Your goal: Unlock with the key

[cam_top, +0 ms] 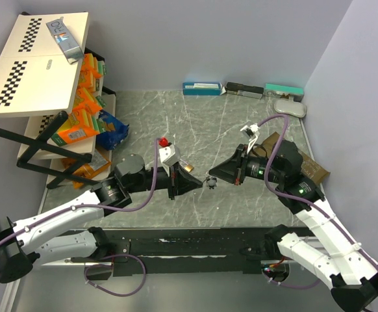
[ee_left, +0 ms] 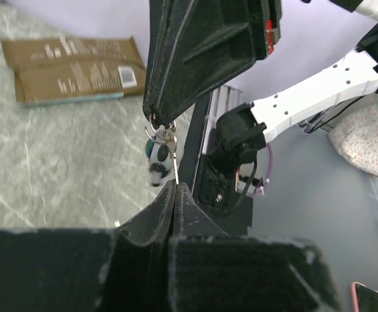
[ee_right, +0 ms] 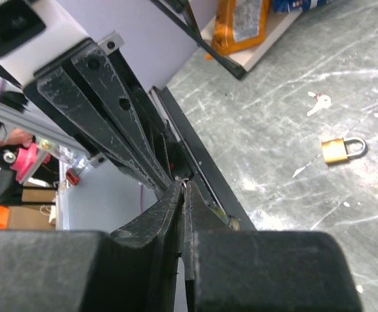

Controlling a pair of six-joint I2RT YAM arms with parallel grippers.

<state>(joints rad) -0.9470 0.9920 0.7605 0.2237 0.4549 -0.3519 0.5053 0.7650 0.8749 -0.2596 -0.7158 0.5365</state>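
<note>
the left fingers (ee_left: 155, 211) are pinched tight on the blade of the key (ee_left: 175, 170), held in the air over the middle of the table (cam_top: 254, 123). the right fingers (ee_right: 160, 211) meet it from 3 o'clock, nearly together at the key ring (ee_left: 155, 133); whether they grip it i cannot tell. the padlock (ee_right: 341, 148) lies on the table near the key, at its 10 o'clock in the top view.

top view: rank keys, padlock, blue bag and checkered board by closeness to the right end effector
1. keys, right at the tips of the right end effector
2. padlock, just to the left
3. blue bag, far left
4. checkered board, top-left corner
</note>
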